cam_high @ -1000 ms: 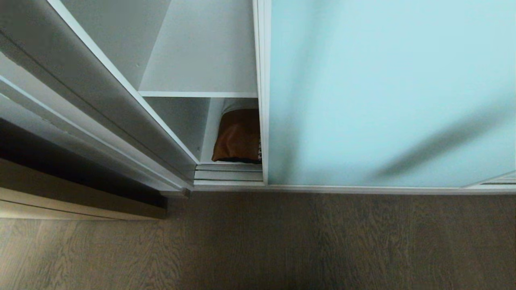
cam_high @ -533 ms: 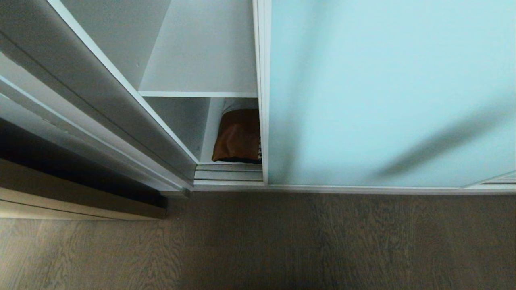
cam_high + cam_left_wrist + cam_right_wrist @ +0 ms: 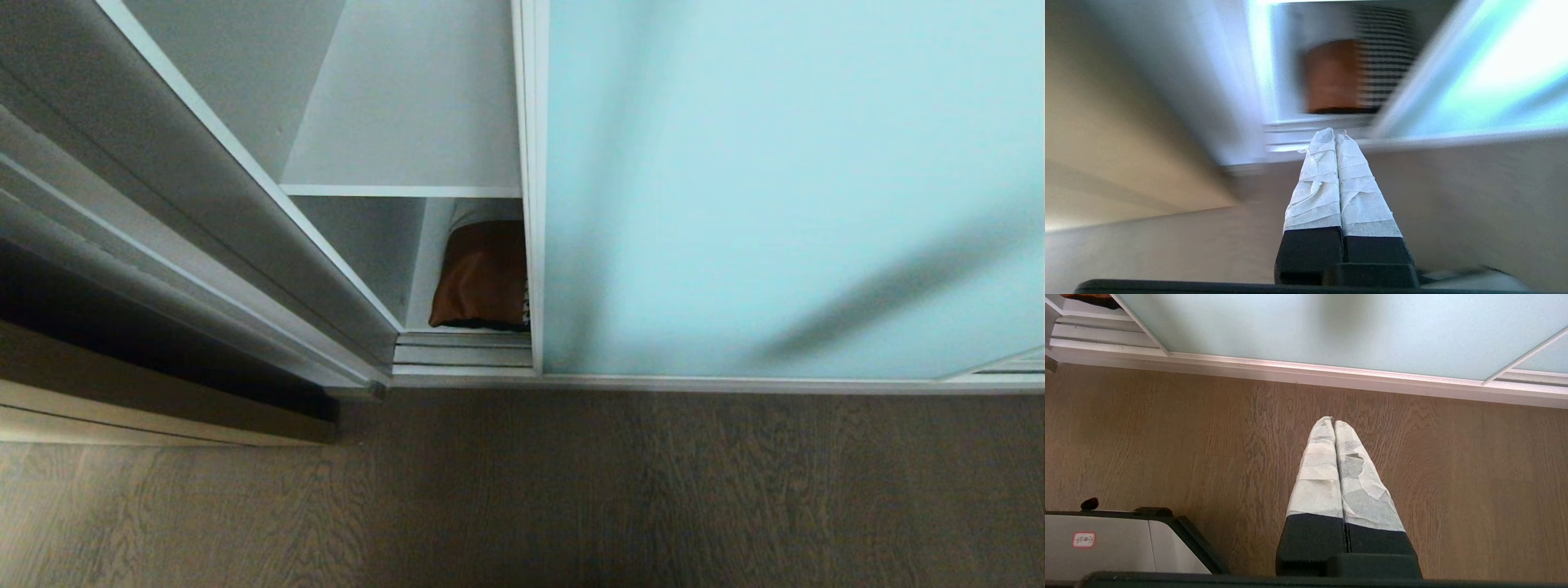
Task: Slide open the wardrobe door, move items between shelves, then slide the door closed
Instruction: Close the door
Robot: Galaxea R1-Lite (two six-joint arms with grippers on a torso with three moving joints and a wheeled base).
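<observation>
Door [image 3: 784, 188]: covers all but a narrow gap at the shelf's [image 3: 408, 190] left end
Cushion [image 3: 482, 273]: half hidden behind it
Left gripper [image 3: 1335, 136]: closed, empty, aimed at gap
Right gripper [image 3: 1334, 421]: closed, empty, over floor [image 3: 1167, 437]

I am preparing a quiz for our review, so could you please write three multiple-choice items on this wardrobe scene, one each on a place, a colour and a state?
1. Where does the cushion lie?
A. On the floor before the wardrobe
B. On the bottom board under the shelf, partly behind the door
C. On top of the shelf

2. What colour is the door's glass?
A. Pale aqua
B. Dark red
C. Black

3. How do the jaws of the left gripper stand?
A. Wide open
B. Shut on the cushion
C. Shut on nothing

Answers:
1 B: the head view shows the cushion below the shelf, its right side hidden by the door's edge.
2 A: the frosted panel reads light blue-green in every view.
3 C: the left wrist view shows both taped fingers pressed together in the air, short of the wardrobe.
</observation>
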